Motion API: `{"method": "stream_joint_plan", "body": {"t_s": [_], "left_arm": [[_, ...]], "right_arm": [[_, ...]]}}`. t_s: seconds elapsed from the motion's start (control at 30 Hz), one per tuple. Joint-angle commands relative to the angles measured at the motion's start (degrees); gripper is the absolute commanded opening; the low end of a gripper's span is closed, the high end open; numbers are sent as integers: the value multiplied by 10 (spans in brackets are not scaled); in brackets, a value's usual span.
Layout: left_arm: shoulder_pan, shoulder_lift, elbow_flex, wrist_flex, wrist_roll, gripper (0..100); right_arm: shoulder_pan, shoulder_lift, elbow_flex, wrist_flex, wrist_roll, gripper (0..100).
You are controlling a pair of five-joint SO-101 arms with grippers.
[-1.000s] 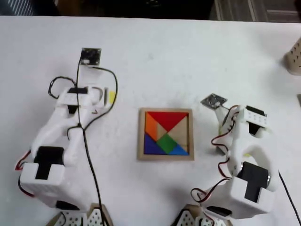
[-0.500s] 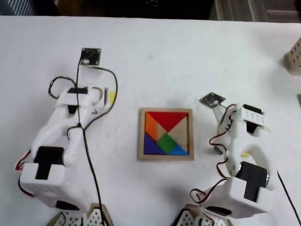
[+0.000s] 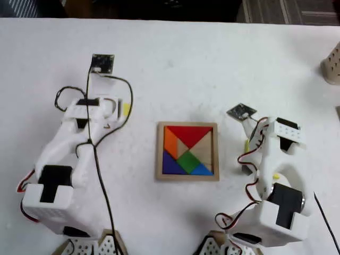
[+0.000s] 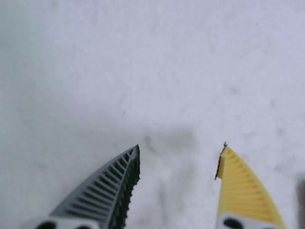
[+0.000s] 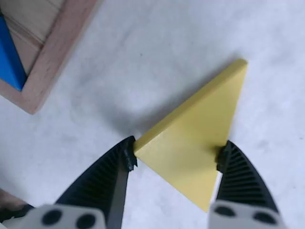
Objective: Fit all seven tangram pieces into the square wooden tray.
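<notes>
step: pickup | right gripper (image 5: 177, 150) clamped triangle (image 5: 200, 119) beside tray (image 5: 57, 52) | left gripper (image 4: 178, 157) gaped, empty | next probably needed: lift, rotate, seat in tray

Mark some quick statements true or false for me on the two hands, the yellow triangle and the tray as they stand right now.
1. The right hand is shut on the yellow triangle. True.
2. The yellow triangle sits inside the wooden tray. False: it is outside the tray, near one of its corners.
3. The left hand grips a blue piece. False: it is open with nothing between its fingers, over the bare white table.
4. A red piece lies in the tray. True.
</notes>
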Motion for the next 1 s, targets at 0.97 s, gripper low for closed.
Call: {"method": "stream_joint_plan", "body": {"t_s": [0.97], "left_arm": [[-7,-2,-28,3,-6,284]], "right_arm": [[23,-9,-46,9,-44,158]]}}
